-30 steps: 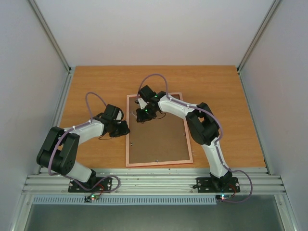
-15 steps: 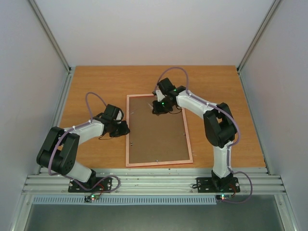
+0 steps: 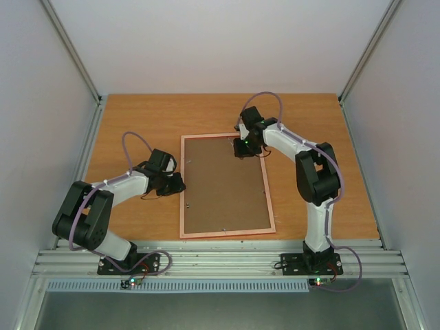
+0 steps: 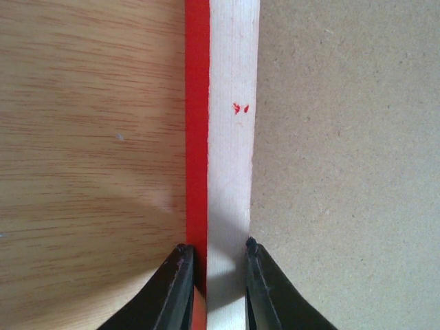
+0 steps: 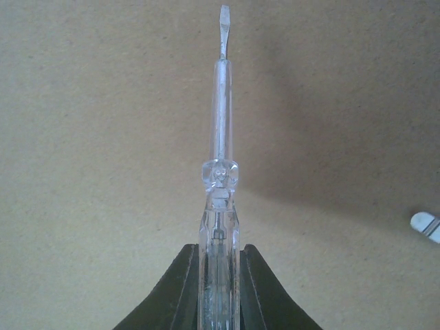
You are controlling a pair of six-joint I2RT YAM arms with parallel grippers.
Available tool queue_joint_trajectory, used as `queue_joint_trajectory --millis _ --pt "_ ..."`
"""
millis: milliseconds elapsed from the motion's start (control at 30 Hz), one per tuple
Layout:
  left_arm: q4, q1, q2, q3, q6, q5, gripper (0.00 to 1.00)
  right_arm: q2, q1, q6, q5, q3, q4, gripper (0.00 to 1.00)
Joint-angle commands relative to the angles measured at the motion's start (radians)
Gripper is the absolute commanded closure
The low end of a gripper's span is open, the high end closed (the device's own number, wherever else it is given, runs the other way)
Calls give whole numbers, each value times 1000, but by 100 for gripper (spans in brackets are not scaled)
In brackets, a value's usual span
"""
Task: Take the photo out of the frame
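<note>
1. The frame [image 3: 227, 234] lies flat and back up in the middle of the table [image 3: 137, 124], with a brown back board [image 3: 223, 189] filling its opening.
2. The photo shows in no view. Only the back of the frame can be seen.
3. The left gripper [image 4: 216, 246] sits at the frame's left long side. Its fingers [image 4: 177, 285] straddle the rail, one against the red outer edge and the other on the inner side beside the board, so it is clamped on the frame.
4. The fingers are cut off at the bottom of the left wrist view. From above, the gripper's own body covers the spot where it grips.
5. The rail shows as a red strip beside a pale strip [image 4: 232, 172], which carries two small red flecks.
6. The right gripper [image 5: 218, 256] is clenched on a clear screwdriver [image 5: 220, 130], over the back board near the frame's far right corner.
7. The flat tip points away from the fingers. It cannot be told whether it touches the board.
8. A small white striped piece [image 5: 426, 227] is cut off at the right edge of the right wrist view, and what it is cannot be made out.
9. A few dark specks [image 3: 225, 229] along the board's edges are too small to identify.
</note>
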Motion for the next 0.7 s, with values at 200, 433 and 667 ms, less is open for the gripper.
queue_joint_trajectory --millis 200,433,667 --pt "24 -7 16 -16 2 51 81 93 -29 -41 25 110 -47 99" --pt "24 -7 22 -16 7 54 81 119 -37 -43 20 136 -49 99" --pt "23 -7 24 -16 7 55 81 147 -41 -55 -4 164 -61 99"
